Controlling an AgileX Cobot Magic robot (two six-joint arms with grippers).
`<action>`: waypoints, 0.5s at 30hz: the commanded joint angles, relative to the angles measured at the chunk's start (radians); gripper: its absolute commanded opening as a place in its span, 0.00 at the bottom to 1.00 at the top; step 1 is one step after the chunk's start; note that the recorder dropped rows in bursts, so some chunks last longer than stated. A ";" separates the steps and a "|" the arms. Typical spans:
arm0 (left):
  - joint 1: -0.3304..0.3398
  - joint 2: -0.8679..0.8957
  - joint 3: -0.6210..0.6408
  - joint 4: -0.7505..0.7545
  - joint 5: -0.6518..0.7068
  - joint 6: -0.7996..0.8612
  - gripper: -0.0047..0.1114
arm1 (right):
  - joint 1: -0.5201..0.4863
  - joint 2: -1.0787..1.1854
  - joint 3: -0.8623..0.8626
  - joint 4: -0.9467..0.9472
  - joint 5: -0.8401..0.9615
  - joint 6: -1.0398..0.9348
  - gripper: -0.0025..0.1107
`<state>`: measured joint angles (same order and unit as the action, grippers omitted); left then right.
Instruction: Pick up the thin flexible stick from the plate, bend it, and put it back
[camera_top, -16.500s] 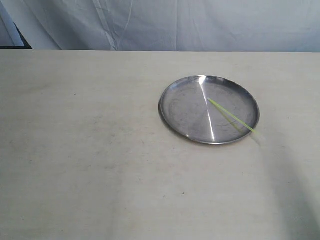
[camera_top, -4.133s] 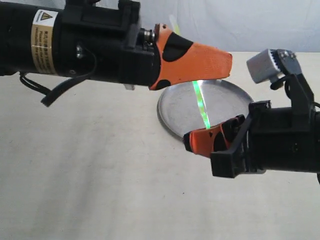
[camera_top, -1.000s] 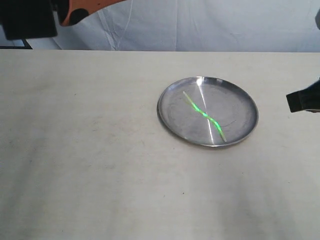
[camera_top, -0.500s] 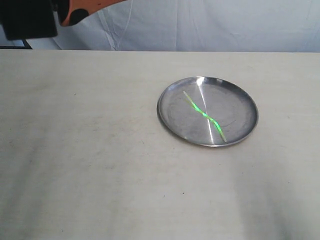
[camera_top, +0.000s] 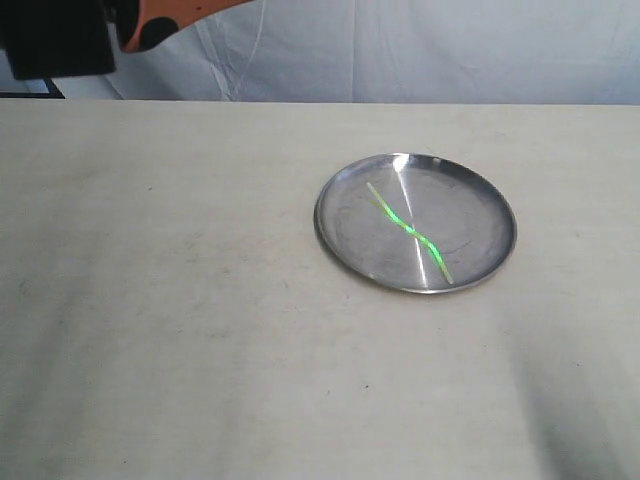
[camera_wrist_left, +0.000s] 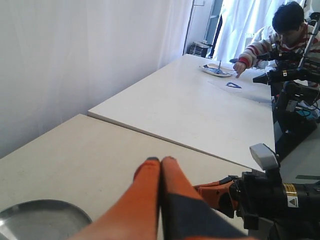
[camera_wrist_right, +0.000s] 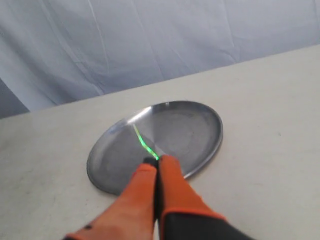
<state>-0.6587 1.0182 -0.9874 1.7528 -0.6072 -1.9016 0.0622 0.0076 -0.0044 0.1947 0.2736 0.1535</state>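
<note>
The stick (camera_top: 408, 232) lies wavy in the plate (camera_top: 470, 215), near the table's (camera_top: 200, 300) far edge, right of the middle. My left claw (camera_wrist_left: 160, 161) and right claw (camera_wrist_right: 156, 161) are pinched tight, holding nothing. I'd pull both away slowly, without bumping the plate.

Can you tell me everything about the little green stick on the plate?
The stick is very thin and bright yellow-green, and it looks like plastic. It is not straight: it wiggles in a soft wave, with a kink near its middle. It lies flat on the shiny silver plate, slanting from the far left part toward the near rim and crossing a white glare streak. It seems to stay inside the rim. Only the plate touches it; nothing is holding it.
</note>
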 joint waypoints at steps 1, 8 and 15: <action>-0.001 -0.005 0.004 -0.008 0.006 0.003 0.04 | -0.007 -0.008 0.004 0.002 0.038 0.000 0.02; -0.001 -0.005 0.004 -0.008 0.006 0.003 0.04 | -0.007 -0.008 0.004 0.002 0.038 0.000 0.02; -0.001 -0.005 0.004 -0.008 0.006 -0.010 0.04 | -0.007 -0.008 0.004 0.002 0.038 0.000 0.02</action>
<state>-0.6587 1.0182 -0.9874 1.7528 -0.6072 -1.9016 0.0622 0.0076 -0.0020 0.1966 0.3166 0.1535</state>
